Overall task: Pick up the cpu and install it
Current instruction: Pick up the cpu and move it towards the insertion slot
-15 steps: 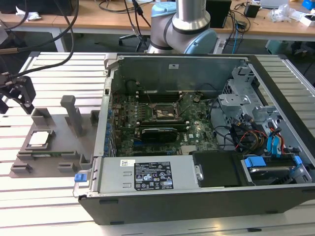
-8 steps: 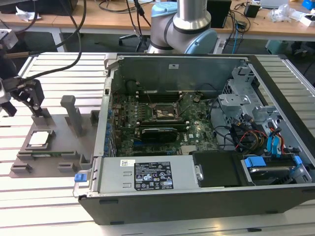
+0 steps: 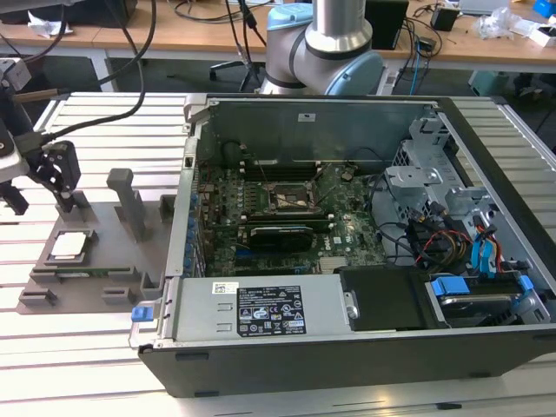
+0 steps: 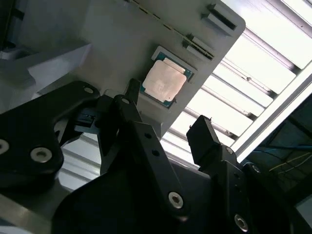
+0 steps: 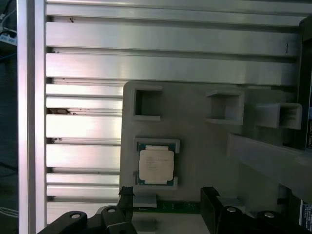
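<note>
cpu (image 5: 156,165) flat square, pale silver lid, green rim; hand (image 5: 168,195) spread, empty.

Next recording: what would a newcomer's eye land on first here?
The open black metal computer case, green motherboard exposed, takes up the exterior view's right. At that view's left, the small square silver-topped cpu lies in a recess of the grey plastic fixture. The black two-finger gripper hangs above it, fingers apart and empty.
</note>
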